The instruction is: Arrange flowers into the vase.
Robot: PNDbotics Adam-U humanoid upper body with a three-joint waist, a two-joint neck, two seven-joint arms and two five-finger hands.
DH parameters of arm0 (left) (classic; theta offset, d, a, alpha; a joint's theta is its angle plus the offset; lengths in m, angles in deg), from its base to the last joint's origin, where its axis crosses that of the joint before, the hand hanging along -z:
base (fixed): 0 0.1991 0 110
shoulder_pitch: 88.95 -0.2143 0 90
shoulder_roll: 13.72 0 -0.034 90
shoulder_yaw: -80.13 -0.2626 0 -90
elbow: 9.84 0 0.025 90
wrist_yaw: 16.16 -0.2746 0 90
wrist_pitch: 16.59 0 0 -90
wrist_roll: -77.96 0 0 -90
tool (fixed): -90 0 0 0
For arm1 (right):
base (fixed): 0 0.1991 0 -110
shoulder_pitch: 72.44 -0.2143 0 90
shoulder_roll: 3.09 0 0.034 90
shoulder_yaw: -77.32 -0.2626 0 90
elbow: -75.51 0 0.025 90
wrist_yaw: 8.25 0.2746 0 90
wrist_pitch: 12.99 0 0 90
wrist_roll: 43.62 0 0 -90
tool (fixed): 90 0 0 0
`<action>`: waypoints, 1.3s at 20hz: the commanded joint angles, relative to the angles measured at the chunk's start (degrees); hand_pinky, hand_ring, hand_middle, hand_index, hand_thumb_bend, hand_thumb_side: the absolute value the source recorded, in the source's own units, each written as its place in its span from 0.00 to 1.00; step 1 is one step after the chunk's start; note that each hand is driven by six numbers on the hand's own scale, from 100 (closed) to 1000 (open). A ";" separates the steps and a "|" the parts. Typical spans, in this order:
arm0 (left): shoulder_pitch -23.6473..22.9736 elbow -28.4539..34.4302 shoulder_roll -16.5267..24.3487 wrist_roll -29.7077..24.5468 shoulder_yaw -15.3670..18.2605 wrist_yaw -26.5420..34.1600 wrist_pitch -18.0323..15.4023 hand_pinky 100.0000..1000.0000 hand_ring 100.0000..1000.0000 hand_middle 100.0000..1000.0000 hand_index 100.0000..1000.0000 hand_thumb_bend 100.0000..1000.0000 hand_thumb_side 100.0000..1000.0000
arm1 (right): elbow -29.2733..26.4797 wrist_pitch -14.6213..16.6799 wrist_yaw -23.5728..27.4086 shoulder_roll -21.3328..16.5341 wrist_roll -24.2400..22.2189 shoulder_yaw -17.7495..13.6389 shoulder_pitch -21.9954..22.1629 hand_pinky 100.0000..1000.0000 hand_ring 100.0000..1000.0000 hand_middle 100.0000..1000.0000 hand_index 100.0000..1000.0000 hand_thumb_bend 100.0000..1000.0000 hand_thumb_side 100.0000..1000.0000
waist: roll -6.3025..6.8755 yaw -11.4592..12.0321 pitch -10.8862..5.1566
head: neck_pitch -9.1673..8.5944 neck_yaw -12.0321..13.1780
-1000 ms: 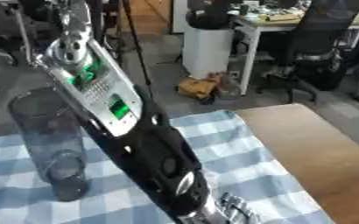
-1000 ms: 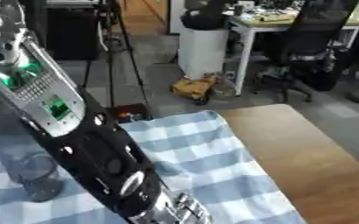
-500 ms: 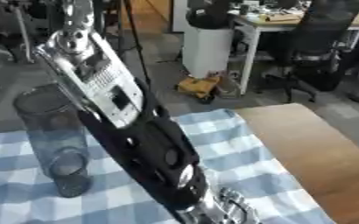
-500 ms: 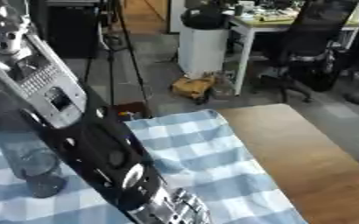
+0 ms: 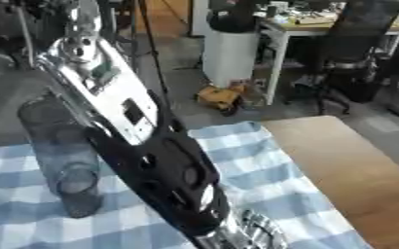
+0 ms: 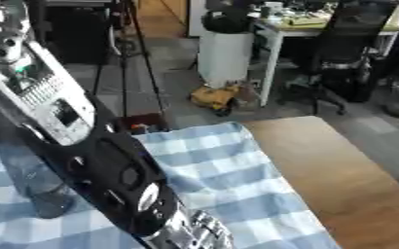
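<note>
A tall clear glass vase (image 5: 51, 141) stands on the blue-and-white checked cloth (image 5: 267, 160) at the left; no flower shows in it or anywhere else in view. My right arm (image 5: 165, 170), silver above and black below, runs close to the camera from the upper left down to the bottom edge. It passes just right of the vase and hides part of the vase in the right eye view. Only a silver bit of the right hand shows at the upper left. My left hand is out of view.
Bare wooden table top (image 5: 360, 170) lies to the right of the cloth. Beyond the table's far edge are a white cylindrical bin (image 5: 230, 56), a black office chair (image 5: 356, 44), a yellow object on the floor (image 5: 220, 96) and a tripod leg (image 5: 156, 53).
The right arm has turned and swung; its silver upper segment now leans further left and its green lights now show only faintly. The vase has stayed in place.
</note>
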 commanded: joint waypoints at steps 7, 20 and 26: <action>0.89 1.04 0.71 0.16 0.55 0.09 -0.28 0.68 0.98 0.96 1.00 0.00 1.00 | -0.86 -2.42 2.48 -0.52 0.18 0.59 -0.08 0.00 0.00 0.00 0.00 0.00 0.14 | 0.05 -0.07 -1.39 | 0.26 0.38; 0.55 1.04 0.59 0.29 0.69 0.02 -0.42 0.67 0.98 0.95 1.00 0.00 1.00 | 1.76 -1.26 -1.19 -1.66 -1.46 1.26 0.83 0.00 0.00 0.00 0.00 0.00 0.16 | 0.01 -0.33 -1.08 | -0.03 0.29; 0.51 1.04 0.47 0.38 0.75 0.06 -0.42 0.67 0.98 0.95 1.00 0.00 1.00 | 2.93 -0.44 -1.78 -1.96 -2.57 1.26 0.98 0.00 0.00 0.00 0.00 0.00 0.16 | 0.26 -0.53 -0.22 | -0.36 0.06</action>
